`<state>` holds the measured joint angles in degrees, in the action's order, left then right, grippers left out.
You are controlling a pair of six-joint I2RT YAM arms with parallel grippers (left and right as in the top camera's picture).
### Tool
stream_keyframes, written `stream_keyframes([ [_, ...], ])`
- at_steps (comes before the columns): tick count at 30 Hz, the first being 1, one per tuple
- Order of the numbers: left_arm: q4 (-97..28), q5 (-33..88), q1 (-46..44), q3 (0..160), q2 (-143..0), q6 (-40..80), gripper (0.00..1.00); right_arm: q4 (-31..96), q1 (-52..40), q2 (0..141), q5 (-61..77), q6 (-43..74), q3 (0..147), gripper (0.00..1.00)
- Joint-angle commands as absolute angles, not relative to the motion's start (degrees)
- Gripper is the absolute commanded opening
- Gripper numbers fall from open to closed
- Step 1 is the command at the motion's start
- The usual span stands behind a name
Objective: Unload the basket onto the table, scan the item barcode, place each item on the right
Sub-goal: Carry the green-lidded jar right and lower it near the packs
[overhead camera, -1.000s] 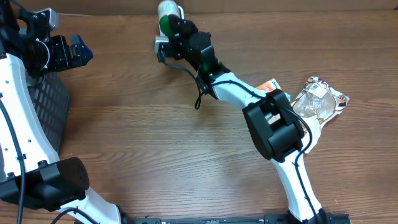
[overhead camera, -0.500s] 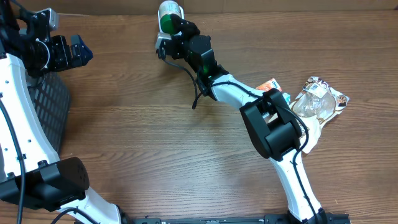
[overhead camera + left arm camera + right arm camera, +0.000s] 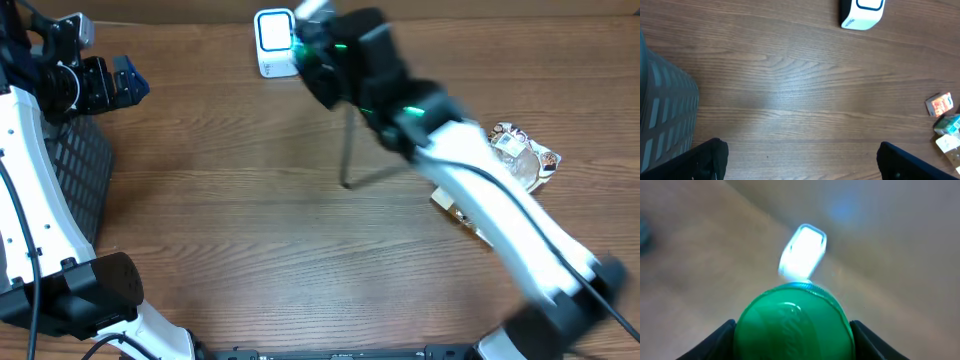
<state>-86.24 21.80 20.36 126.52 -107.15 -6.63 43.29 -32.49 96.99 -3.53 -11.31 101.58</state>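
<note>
Green and round, the cap of the green-capped container fills the lower middle of the right wrist view, its flat top facing the camera with faint raised lettering too soft to read. The right gripper is clamped on it, one dark finger pressed to each side of the cap. Past the cap's far edge sits the white scanner, glowing pale blue and blurred, its window turned towards the container. From overhead, the scanner stands near the far edge of the wooden table, a white block with a blue-outlined window on top. The right arm reaches to it from the lower right and is heavily blurred, so the container cannot be made out there, only the gripper end close beside the scanner's right side. To the right, well apart from the scanner, lies a clear plastic packet with printed edges, partly under the arm. At the far left the left gripper hangs above the table with its jaws spread wide and nothing between them. Below it stands a black mesh basket. The left wrist view also shows a small orange packet near its right edge.
</note>
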Motion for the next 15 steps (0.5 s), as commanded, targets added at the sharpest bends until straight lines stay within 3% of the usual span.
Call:
stream_keyframes([
  [1,-86.32,21.85,20.60,127.66,-106.06,-7.73,1.00,55.27,-29.28,96.62,2.81,3.09,101.34,0.41],
  [6,-86.35,21.85,20.60,127.66,-106.06,-7.73,0.99,65.08,-26.39,99.46,7.62,5.17,95.15,0.41],
  [12,-86.35,21.85,20.60,127.66,-106.06,-7.73,1.00,59.37,-25.85,103.74,8.19,5.19,85.62,0.40],
  [15,-86.35,21.85,20.60,127.66,-106.06,-7.73,1.00,55.86,-25.54,105.06,5.72,6.50,82.08,0.33],
])
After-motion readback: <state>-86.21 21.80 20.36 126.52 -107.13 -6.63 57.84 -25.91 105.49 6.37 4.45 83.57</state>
